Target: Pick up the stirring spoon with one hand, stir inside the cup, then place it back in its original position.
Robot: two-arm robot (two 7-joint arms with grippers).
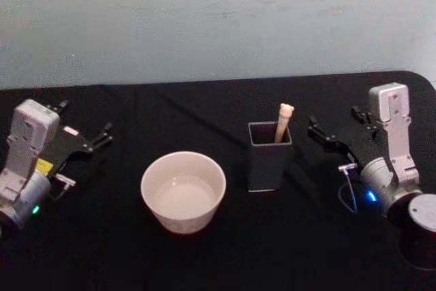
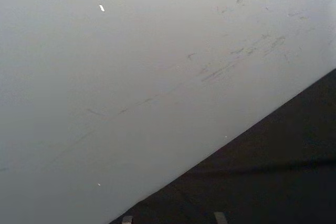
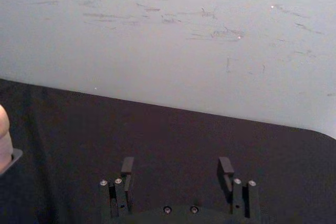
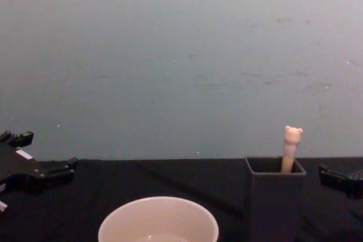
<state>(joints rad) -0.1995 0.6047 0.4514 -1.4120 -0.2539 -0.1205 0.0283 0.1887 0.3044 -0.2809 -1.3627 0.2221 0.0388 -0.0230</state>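
- Stirring spoon (image 1: 284, 120): stands in the dark grey square holder (image 1: 269, 158), leaning a bit w/ the bear-head knob up above the rim. Chest view shows beige handle + knob (image 4: 291, 147) poking out of the holder (image 4: 274, 202) at its right side. Neck and bowl hidden inside.
- Cup (image 1: 183, 191): wide cream-white, upright on the black counter (image 1: 102, 250), just left of the holder, not touching it. Inside looks pale; can't tell if there's liquid. In chest view its rim (image 4: 158, 219) sits low at centre.
- Right gripper (image 1: 338, 134): on the counter's right side, near the holder but apart from it, blue ring lit at the wrist. Right wrist view shows the jaws wide apart w/ nothing between them (image 3: 177, 167); black counter and pale wall ahead, spoon knob (image 3: 4, 137) at the edge of that view.
- Left gripper (image 1: 80, 129): far left of the counter, well apart from the cup, green light at wrist. Jaws look spread, holding nothing; chest view shows it at the left edge (image 4: 39, 157).
- Left wrist view: pale scuffed wall (image 2: 131, 77) and a strip of black counter.
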